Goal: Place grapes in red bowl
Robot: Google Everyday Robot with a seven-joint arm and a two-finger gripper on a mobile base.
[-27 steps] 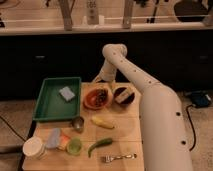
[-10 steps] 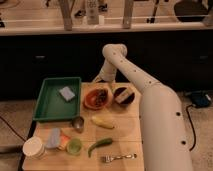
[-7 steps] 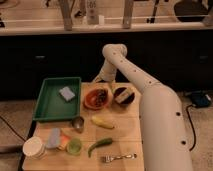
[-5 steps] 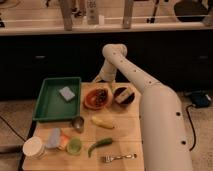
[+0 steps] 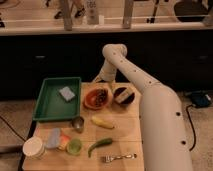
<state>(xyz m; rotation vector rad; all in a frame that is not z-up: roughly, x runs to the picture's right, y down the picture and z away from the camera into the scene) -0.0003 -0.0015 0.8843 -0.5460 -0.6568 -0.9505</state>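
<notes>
Nothing moves: the grapes [image 5: 100,95] already lie in the red bowl [image 5: 89,102] near the far edge, and the gripper [image 5: 101,78] hovers unchanged above it, so the placing looks done.

One cam only, set high behind the arm's base, looking fwd and down over the table [image 5: 125,142]. Mid-range. Gripper [image 5: 100,80] at table's far edge, past the red bowl [image 5: 96,98].

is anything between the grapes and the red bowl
Nothing visible does: the grapes already lie inside the red bowl. The gripper hangs just behind the bowl's far rim, with nothing between it and the grapes.
</notes>
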